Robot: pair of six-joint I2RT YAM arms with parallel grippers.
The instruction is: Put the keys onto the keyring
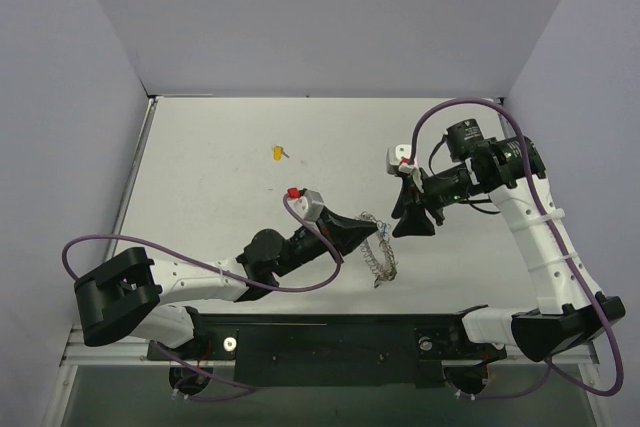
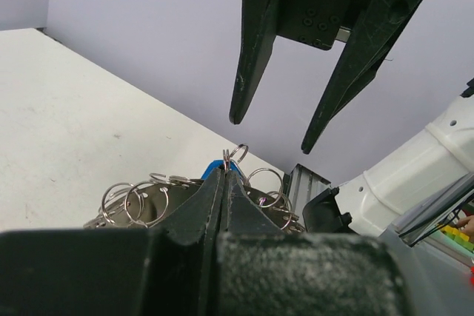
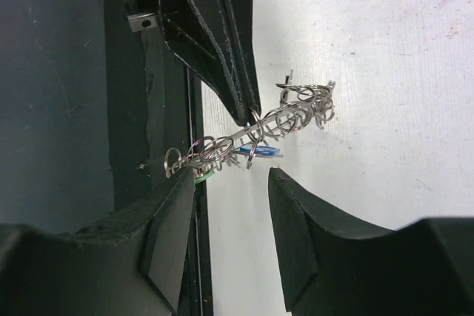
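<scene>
The keyring [image 1: 381, 257], a silvery chain of small rings, hangs above the table from my left gripper [image 1: 370, 233], which is shut on one of its rings. In the left wrist view the shut left gripper [image 2: 224, 174] pinches a ring, with the blue key [image 2: 213, 163] just behind the tips. My right gripper [image 1: 412, 229] stands open right beside the keyring. In the right wrist view the keyring [image 3: 285, 118] stretches across, with the blue key [image 3: 260, 151] and a green key [image 3: 204, 176] hanging under it, just beyond my open right gripper [image 3: 231, 180]. Nothing is between its fingers.
A yellow-headed key [image 1: 278, 153] lies alone on the table [image 1: 220, 197] at the back left. White walls close in the table on three sides. A dark rail [image 1: 330, 337] runs along the near edge between the arm bases.
</scene>
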